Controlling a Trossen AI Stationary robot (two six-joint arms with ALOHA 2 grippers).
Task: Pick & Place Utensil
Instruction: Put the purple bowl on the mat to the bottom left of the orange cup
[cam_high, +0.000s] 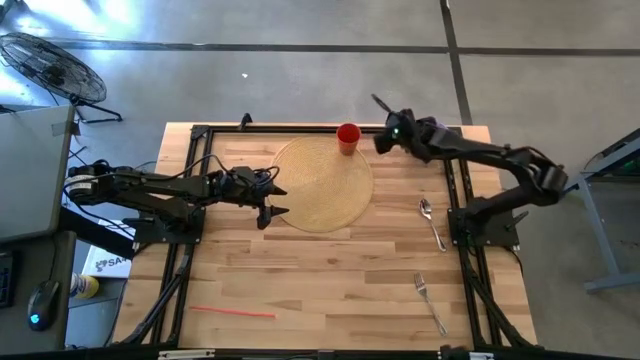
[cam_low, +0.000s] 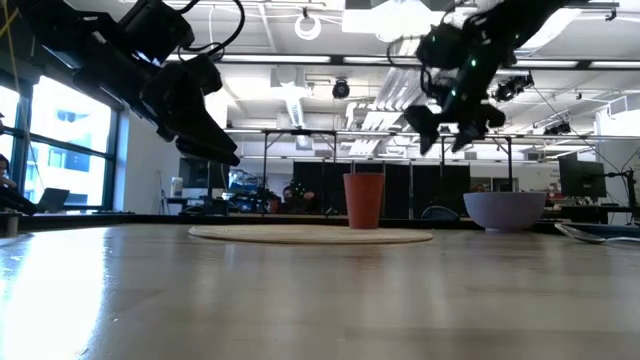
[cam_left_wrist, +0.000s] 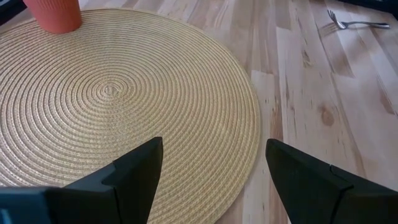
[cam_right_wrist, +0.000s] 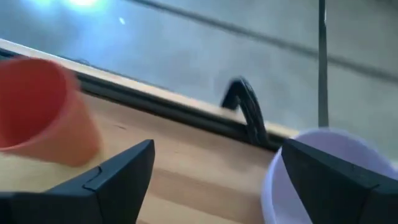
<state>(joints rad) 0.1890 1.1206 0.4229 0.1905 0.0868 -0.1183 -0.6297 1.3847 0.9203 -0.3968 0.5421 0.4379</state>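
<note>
1. Nearest the front edge of the wooden table (cam_high: 330, 290), a thin red straw (cam_high: 232, 312) lies at the left; a fork (cam_high: 430, 303) lies at the right, well apart from both arms
2. Farther back on the right side, a spoon (cam_high: 431, 222) lies flat on the wood, just beside the right arm's base; nothing touches it
3. At mid-table the left gripper (cam_high: 268, 200) hangs over the left edge of a round woven placemat (cam_high: 322, 183); its fingers (cam_left_wrist: 134, 174) are spread wide and hold nothing
4. At the far rim of the placemat an orange cup (cam_high: 347, 137) stands upright
5. Near the far edge the right gripper (cam_high: 382, 137) hovers above the table just right of the cup; its fingers (cam_right_wrist: 118, 177) are parted and empty, with a pale bowl (cam_right_wrist: 323, 180) close beside them
</note>
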